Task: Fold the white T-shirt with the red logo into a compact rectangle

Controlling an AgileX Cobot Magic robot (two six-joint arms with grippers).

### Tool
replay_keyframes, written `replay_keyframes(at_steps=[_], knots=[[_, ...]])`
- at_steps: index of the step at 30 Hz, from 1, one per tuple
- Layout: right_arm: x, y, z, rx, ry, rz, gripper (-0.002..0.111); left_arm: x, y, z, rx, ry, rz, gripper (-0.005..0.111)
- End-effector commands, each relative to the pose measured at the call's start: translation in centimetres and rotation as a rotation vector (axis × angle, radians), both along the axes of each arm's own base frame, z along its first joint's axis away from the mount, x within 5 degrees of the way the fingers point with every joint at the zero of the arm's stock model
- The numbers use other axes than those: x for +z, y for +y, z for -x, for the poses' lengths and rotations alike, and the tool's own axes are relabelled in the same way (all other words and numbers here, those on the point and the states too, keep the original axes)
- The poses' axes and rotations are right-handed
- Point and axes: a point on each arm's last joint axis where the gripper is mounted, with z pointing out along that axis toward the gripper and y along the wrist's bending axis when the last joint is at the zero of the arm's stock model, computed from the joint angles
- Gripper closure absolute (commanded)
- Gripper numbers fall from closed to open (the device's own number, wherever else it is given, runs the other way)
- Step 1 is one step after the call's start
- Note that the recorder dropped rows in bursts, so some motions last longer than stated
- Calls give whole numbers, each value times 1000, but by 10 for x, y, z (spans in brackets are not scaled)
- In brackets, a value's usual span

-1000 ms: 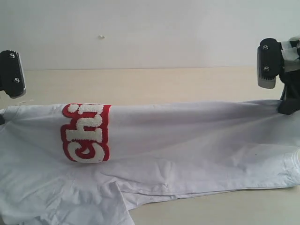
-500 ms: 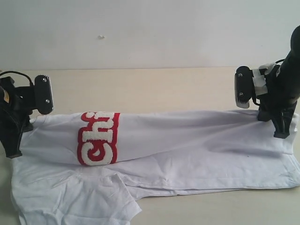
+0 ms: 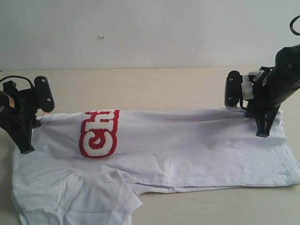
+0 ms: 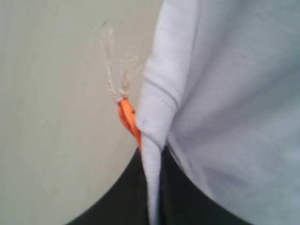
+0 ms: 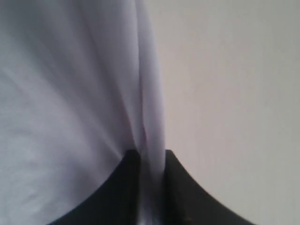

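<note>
T-shirt position: the T-shirt (image 3: 187, 145) lies across the table (image 3: 150, 84), doubled over lengthwise. Its far fold edge runs between the 2 grippers, and 1 sleeve sticks out at the near left.
Logo: the logo (image 3: 98, 133) curls over the fold near the left end, with only part of it showing.
Left gripper: the left gripper (image 3: 26, 147) is clamped on the shirt's edge beside the orange tag (image 4: 126, 117).
Right gripper: the right gripper (image 3: 262, 133) has a pleat of cloth between its jaws and appears pinched on it.
Handling: light, limp and soft. It probably sags wherever it is unsupported and wrinkles easily, but it is not fragile.
Where to hold: likely best at both ends of a fold edge at once, kept taut so the layers land flat.
Change from 1 second ago: both grippers have come down and inward. The stretched, raised fold now rests on the table, and the logo sits further right.
</note>
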Motion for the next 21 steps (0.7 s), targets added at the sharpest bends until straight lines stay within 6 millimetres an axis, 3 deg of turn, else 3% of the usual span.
replay_keyframes(at_steps=[1,5,7,15,21], knots=[[-8,-1,-2,5,-2,7,69,-9,9,-2,54,17,20,107],[-11,-1,-2,12,7,12,40,-14,8,-3,56,19,29,107],[-12,-1,-2,15,8,13,32,-15,8,-4,56,9,37,107],[-15,0,-5,-9,-12,-9,31,-15,4,-9,133,-40,130,107],[-30,0,-3,-77,38,-37,32,-15,4,-9,157,-47,151,107]])
